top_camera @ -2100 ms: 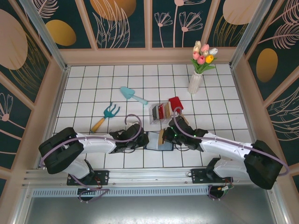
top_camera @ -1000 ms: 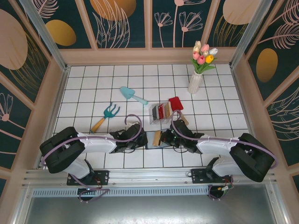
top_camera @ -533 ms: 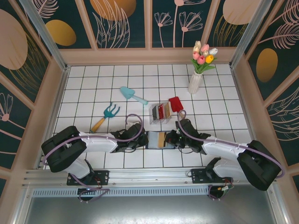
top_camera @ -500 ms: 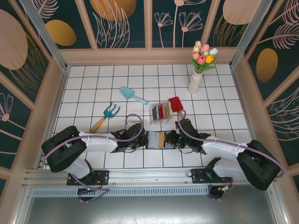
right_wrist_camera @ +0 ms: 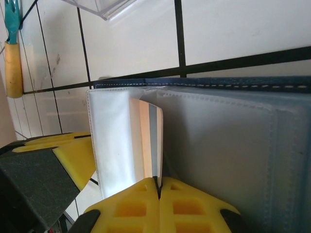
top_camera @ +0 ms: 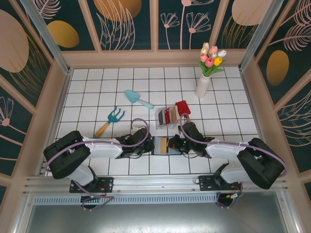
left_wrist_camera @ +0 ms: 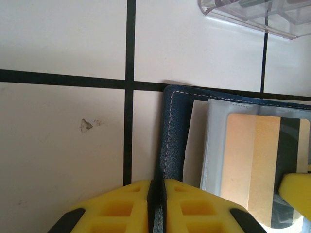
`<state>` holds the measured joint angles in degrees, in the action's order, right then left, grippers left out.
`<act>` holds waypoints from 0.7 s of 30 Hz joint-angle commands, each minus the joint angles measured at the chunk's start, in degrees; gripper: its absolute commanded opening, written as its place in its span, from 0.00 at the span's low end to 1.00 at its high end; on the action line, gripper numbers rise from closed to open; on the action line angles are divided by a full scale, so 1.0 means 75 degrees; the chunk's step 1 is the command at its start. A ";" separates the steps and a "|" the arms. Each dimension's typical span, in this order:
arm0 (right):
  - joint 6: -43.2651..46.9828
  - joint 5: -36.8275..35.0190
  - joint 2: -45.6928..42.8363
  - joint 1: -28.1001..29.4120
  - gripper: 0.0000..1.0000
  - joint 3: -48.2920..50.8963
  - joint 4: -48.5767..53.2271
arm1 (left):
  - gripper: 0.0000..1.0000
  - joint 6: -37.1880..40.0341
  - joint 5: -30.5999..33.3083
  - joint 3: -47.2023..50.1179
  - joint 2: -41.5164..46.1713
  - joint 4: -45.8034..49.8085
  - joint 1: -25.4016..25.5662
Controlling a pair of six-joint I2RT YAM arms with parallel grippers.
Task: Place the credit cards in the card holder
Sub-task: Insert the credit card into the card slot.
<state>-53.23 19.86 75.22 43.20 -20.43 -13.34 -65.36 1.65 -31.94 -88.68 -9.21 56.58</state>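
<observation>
and here's the card holder (top_camera: 158,145), lying open on the tiles just on the near side of the clear rack (top_camera: 166,118), toward the arm bases. the left gripper (left_wrist_camera: 156,196) sits near-left of the rack and it's clamped on the holder's navy stitched edge, yellow fingers (left_wrist_camera: 121,211) pinched tight with that rim between them. the right gripper (right_wrist_camera: 158,187), near-right of the rack, is clenched on the gold-tan card (right_wrist_camera: 148,141). the card lies at a slant, its far end in among the holder's clear inner sleeves. how deep it sits, can't tell. the two grippers nearly meet over the holder.
</observation>
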 commanded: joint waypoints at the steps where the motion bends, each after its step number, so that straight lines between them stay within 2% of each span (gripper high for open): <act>1: 0.0313 0.0408 0.0285 0.0053 0.00 -0.0042 0.0209 | 0.16 0.0051 -0.0285 0.0035 -0.0515 0.0291 0.0058; 10: 0.0031 0.0257 0.0967 0.0401 0.00 -0.0512 -0.0162 | 0.15 0.0002 -0.0228 0.0095 -0.0480 0.0291 0.0061; 15: 0.0177 -0.0368 0.0645 0.0439 0.09 -0.0804 0.0885 | 0.15 0.0008 -0.0184 0.0137 -0.0423 0.0348 0.0061; 18: 0.0315 -0.0828 0.0116 0.0407 0.22 -0.0870 0.1654 | 0.15 0.0011 -0.0159 0.0176 -0.0387 0.0360 0.0058; 21: 0.0459 -0.0903 -0.0125 0.0343 0.28 -0.0933 0.2051 | 0.15 0.0014 -0.0161 0.0174 -0.0407 0.0339 0.0053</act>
<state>-51.48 16.14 76.58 45.87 -25.89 -4.97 -65.39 1.80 -31.94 -88.66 -9.28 56.60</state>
